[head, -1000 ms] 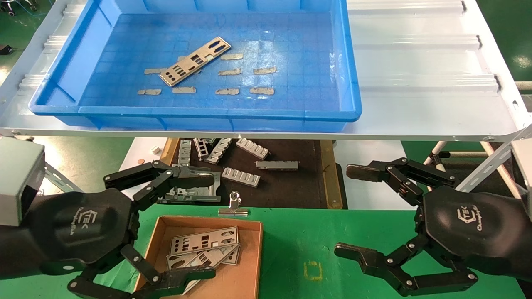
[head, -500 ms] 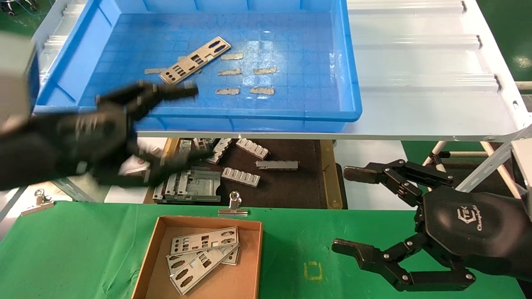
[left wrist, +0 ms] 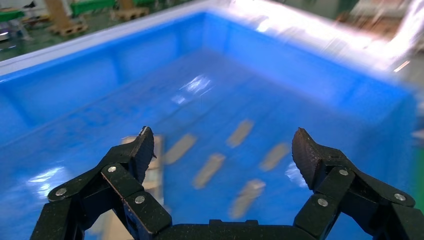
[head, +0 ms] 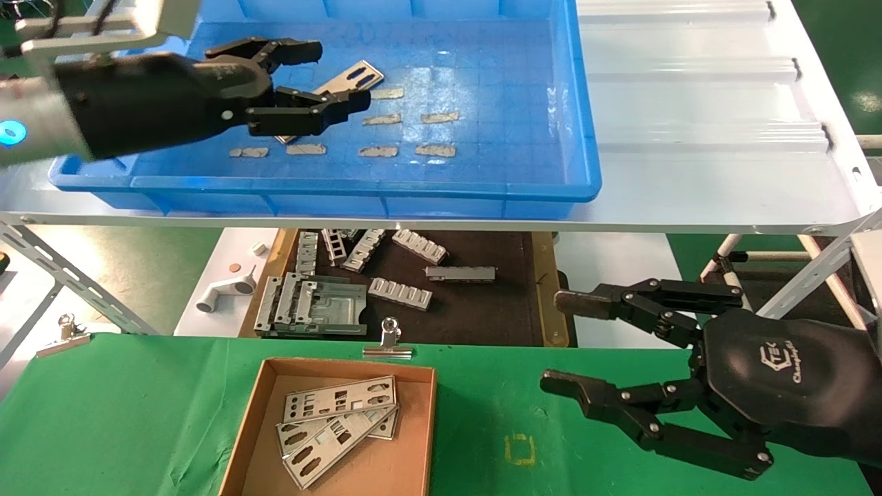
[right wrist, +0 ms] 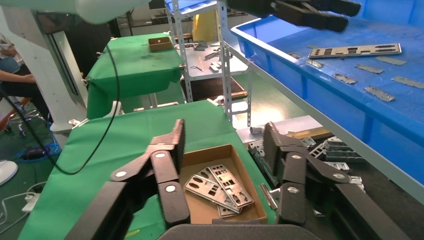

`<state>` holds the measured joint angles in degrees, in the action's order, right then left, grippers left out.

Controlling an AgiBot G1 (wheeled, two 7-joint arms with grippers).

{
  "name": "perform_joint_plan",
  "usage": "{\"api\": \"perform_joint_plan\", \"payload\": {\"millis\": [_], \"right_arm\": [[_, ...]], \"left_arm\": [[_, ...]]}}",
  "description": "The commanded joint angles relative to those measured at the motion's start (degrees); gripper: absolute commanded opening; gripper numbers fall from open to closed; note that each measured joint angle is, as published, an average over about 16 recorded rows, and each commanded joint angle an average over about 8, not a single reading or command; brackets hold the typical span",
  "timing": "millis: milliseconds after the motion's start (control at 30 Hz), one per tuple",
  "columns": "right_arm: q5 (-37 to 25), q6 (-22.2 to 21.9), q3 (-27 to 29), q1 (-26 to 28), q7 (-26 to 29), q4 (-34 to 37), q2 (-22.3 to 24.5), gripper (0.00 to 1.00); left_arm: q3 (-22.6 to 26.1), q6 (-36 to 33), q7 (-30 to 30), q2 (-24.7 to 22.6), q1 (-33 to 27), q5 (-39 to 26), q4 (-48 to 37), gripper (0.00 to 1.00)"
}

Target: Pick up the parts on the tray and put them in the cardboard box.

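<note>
One silver part [head: 353,74] lies flat in the blue tray [head: 413,187] on the upper shelf. My left gripper [head: 342,74] hovers open over that part, one finger crossing over it in the head view. In the left wrist view the gripper [left wrist: 222,135] is open, and the part [left wrist: 156,167] shows blurred beside one finger. Three parts [head: 337,413] lie stacked in the cardboard box [head: 406,441] on the green cloth. My right gripper [head: 551,339] hangs open to the right of the box, empty. Its wrist view looks between the fingers at the box [right wrist: 210,150].
Tan tape strips [head: 403,150] dot the tray floor. Below the shelf, a dark board [head: 482,310] holds grey ribbed metal pieces [head: 400,293]. A binder clip [head: 389,339] pins the green cloth [head: 138,413] just behind the box. The white shelf [head: 689,103] extends right of the tray.
My left arm rose from beside the cardboard box up to the tray and now hovers open over the part. The right gripper closed slightly but stayed open.
</note>
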<state>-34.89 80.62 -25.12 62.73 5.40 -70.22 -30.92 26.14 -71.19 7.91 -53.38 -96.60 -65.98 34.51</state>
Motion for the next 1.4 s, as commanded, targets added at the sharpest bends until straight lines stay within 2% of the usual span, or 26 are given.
{"api": "perform_joint_plan", "payload": {"millis": [33, 433, 467, 567, 733, 800, 1400], "right_arm": [[0.0, 0.0, 0.0, 0.0, 0.0, 0.0, 0.0, 0.0], [0.0, 0.0, 0.0, 0.0, 0.0, 0.0, 0.0, 0.0], [0.0, 0.0, 0.0, 0.0, 0.0, 0.0, 0.0, 0.0], [0.0, 0.0, 0.0, 0.0, 0.0, 0.0, 0.0, 0.0], [0.0, 0.0, 0.0, 0.0, 0.0, 0.0, 0.0, 0.0], [0.0, 0.0, 0.0, 0.0, 0.0, 0.0, 0.0, 0.0], [0.0, 0.0, 0.0, 0.0, 0.0, 0.0, 0.0, 0.0]], "left_arm": [[1.47, 0.69, -1.05, -1.87, -3.16, -2.75, -4.5, 1.0], [4.83, 1.87, -9.09, -7.72, -11.55, -8.65, -21.73, 1.0], [4.84, 2.14, -9.48, -7.99, -11.86, -8.7, -22.74, 0.98], [4.74, 3.21, -10.74, -8.71, -12.62, -8.7, -25.38, 0.72], [4.51, 4.37, -12.63, -9.59, -13.31, -8.48, -28.45, 0.12], [4.46, 4.55, -13.2, -9.86, -13.45, -8.43, -29.35, 0.02], [4.39, 7.66, -15.29, -11.23, -13.91, -8.4, -33.53, 0.0]]}}
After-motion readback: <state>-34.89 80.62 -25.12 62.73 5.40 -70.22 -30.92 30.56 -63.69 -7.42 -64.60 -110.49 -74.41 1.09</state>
